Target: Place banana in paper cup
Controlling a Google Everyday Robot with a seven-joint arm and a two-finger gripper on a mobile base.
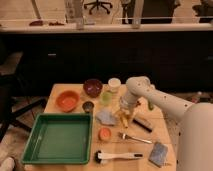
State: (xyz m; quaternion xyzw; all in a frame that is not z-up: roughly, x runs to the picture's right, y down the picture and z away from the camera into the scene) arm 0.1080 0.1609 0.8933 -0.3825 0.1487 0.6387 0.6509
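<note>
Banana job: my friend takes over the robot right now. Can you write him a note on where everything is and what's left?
Gripper: down low over the middle of the table, right at the banana. It does not have hold of the banana yet.
Banana: at table level, beside a grey cloth.
Paper cup: upright near the far edge of the table, next to the dark bowl. The banana is not in it.
Done: the gripper is at the banana.
Left: finish the grasp, lift the banana, carry it back to the paper cup and drop it in.
</note>
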